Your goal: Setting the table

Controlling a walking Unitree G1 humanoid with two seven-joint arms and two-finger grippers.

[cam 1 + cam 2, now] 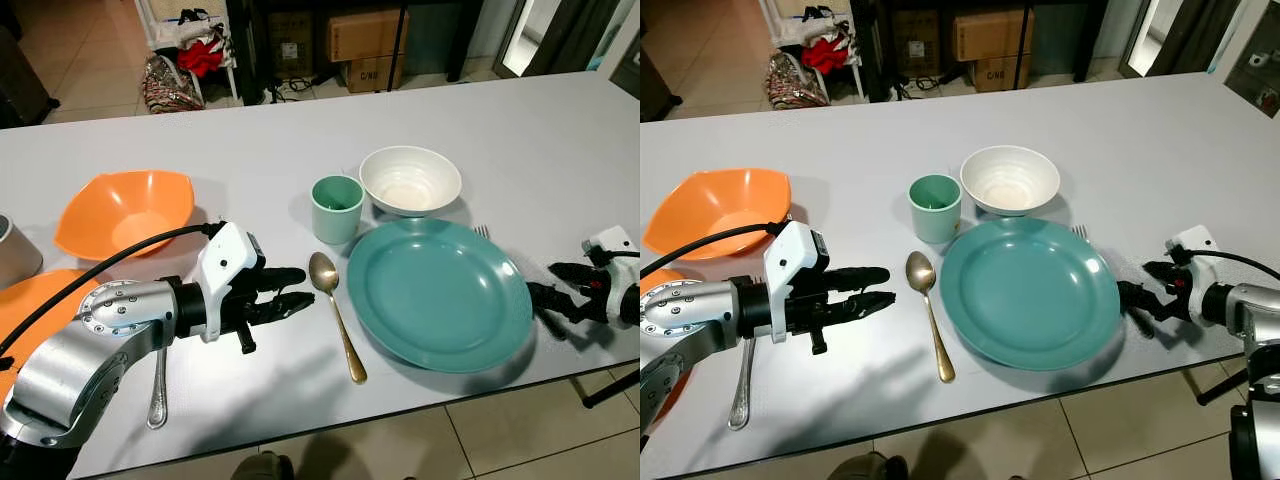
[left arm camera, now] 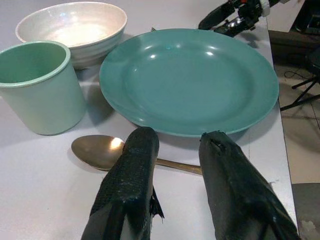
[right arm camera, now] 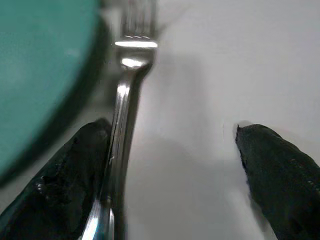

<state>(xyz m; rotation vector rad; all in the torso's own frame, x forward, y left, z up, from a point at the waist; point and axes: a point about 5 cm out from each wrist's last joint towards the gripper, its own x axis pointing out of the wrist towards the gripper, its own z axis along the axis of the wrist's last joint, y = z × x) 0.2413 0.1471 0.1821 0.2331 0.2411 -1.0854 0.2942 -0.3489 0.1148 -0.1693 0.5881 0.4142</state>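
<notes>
Left gripper (image 1: pixel 285 293) hovers just beside gold spoon (image 1: pixel 337 312), fingers slightly apart, holding nothing | right gripper (image 3: pixel 170 175) wide open, fork (image 3: pixel 122 115) between its fingers beside teal plate (image 1: pixel 437 293) | placed: plate, spoon, green cup (image 1: pixel 337 208), white bowl (image 1: pixel 410 180) | left, I judge: second silver utensil (image 1: pixel 158 395), orange bowl (image 1: pixel 125 210).

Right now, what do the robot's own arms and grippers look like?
Both arms are silver metal. The left gripper has a white housing, a black cable looping back from it, and two long black textured fingers. The right gripper looks the same, with a white block.
</notes>
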